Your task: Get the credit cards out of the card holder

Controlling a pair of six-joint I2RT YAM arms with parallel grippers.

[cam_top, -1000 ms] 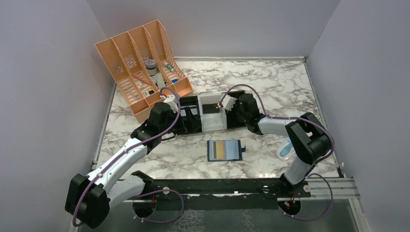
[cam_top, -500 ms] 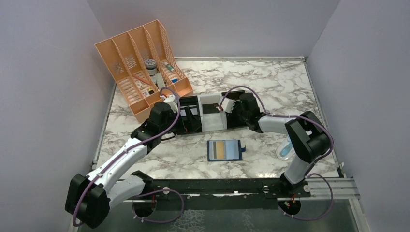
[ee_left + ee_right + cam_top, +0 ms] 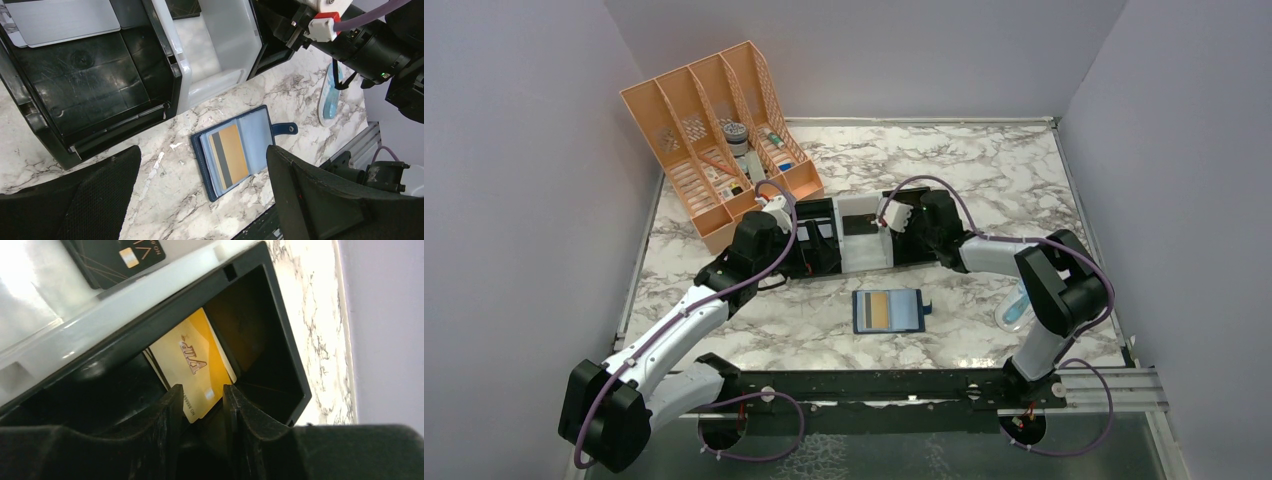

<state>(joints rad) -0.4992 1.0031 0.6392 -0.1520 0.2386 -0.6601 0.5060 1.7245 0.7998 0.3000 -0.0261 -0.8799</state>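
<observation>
The card holder (image 3: pixel 889 311) lies open on the marble near the front, strap tab to the right. A gold-tan credit card (image 3: pixel 880 311) with a grey stripe sits in its left pocket (image 3: pixel 230 155). My left gripper (image 3: pixel 202 155) hangs open and empty over the black tray, high above the card holder (image 3: pixel 250 145). My right gripper (image 3: pixel 202 392) reaches into the right black tray, jaws parted. A gold credit card (image 3: pixel 192 365) lies loose on that tray's floor, one corner between the fingertips. A dark card (image 3: pixel 120 255) lies in the white tray.
Black and white box trays (image 3: pixel 854 250) stand side by side mid-table, with a silver card (image 3: pixel 60 20) in the left one. An orange slotted file rack (image 3: pixel 714 140) holding small items stands at the back left. A pale blue object (image 3: pixel 1014 305) lies near the right arm's base.
The right gripper's jaws have parted and its wrist has shifted slightly over the right black tray. The left arm and the card holder have not moved.
</observation>
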